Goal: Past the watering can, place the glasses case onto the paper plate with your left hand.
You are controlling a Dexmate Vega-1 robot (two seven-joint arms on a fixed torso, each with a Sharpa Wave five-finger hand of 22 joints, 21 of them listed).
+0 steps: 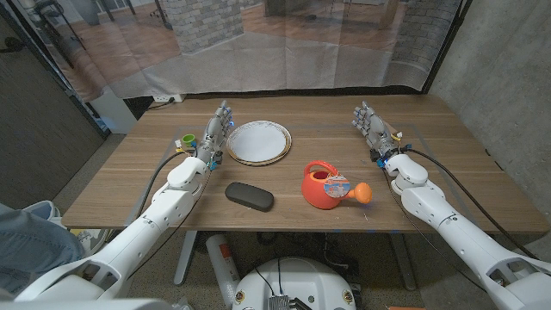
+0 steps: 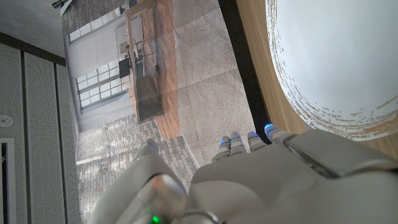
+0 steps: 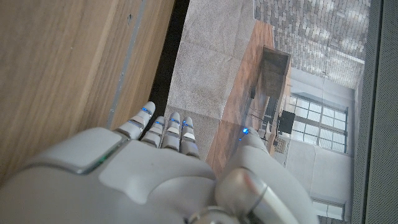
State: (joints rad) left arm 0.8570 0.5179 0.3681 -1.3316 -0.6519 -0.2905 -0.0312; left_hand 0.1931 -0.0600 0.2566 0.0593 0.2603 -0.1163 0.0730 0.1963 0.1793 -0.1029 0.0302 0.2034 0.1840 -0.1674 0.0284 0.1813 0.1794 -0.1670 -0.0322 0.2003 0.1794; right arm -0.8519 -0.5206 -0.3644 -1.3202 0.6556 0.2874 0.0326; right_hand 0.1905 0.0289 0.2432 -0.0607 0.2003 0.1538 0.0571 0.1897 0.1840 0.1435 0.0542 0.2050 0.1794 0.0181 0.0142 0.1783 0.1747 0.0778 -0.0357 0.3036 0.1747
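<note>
**Approach to the glasses case: left hand empty, case not yet grasped**

Nearest the robot, the dark glasses case (image 1: 250,196) lies flat on the wooden table (image 1: 129,194), close to the front edge, untouched. Just to its right stands the red watering can (image 1: 325,185), its orange spout tip pointing right.

Farther back, the left hand (image 1: 216,133) holds nothing; its fingers are extended and apart, just left of the paper plate (image 1: 258,142). In the left wrist view its fingertips (image 2: 269,129) reach past the plate's rim (image 2: 373,109). A small green object (image 1: 187,140) sits beside the left hand. The right hand (image 1: 371,125) is likewise empty with fingers spread, well apart from the can.

The step in hand appears to be the reach. The left hand should draw back toward the case, descend over its middle, and close across its narrow width. The lift should clear the table before travel to the plate, keeping away from the can.
</note>
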